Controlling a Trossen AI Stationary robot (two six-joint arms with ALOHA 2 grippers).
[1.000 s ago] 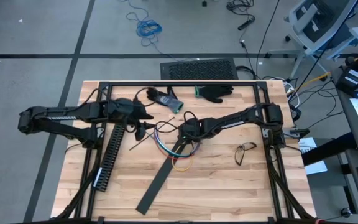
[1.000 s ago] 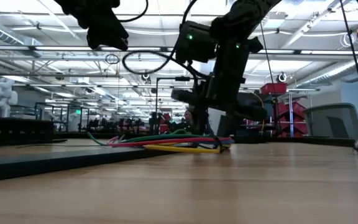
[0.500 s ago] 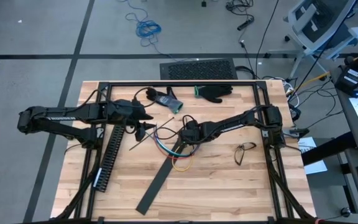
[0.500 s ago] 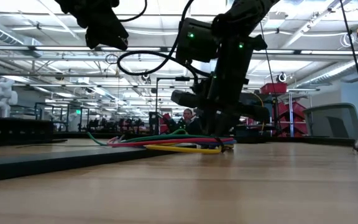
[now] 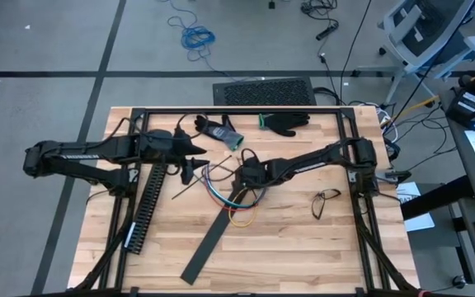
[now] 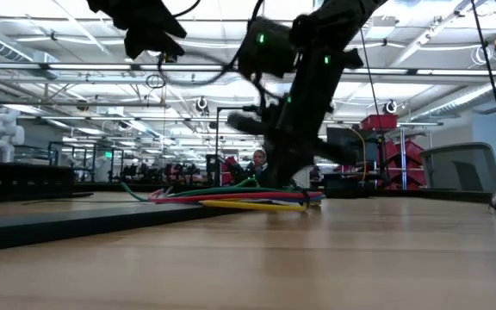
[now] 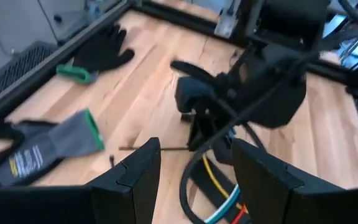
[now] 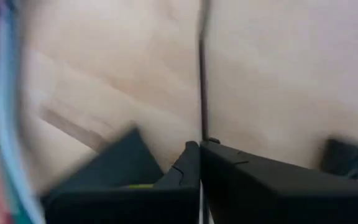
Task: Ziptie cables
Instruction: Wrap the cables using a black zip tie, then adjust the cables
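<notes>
The cables [image 5: 223, 196], a loose bundle of red, yellow, blue and green wires, lie on the table's middle and show flat on the wood in the low view [image 6: 231, 196]. A thin black zip tie [image 5: 185, 190] runs from my right gripper [image 5: 231, 181] toward the table's left. That gripper stands shut just above the wood beside the cables [image 6: 284, 172]. My left gripper [image 7: 194, 180] hovers open higher up, left of the cables [image 5: 192, 157], nothing between its fingers. My right gripper pinches one end of the zip tie [image 8: 202, 127] between its two shut fingers. The fingers slant steeply down from the table's right and lie in line with the tie, which runs straight on past the fingertips [image 7: 154, 148]. Whether its free end rests on the wood I cannot tell.
A long black slotted duct [image 5: 145, 206] lies at the left and a flat black strip [image 5: 213, 239] slants toward the near edge. Two gloves [image 5: 221, 132] [image 5: 287, 122] lie at the back. Glasses [image 5: 326, 200] lie at the right. Bare wood spreads along the near side.
My right gripper has risen a little off the wood beside the cables and tipped somewhat. The cables have stayed where they were.
</notes>
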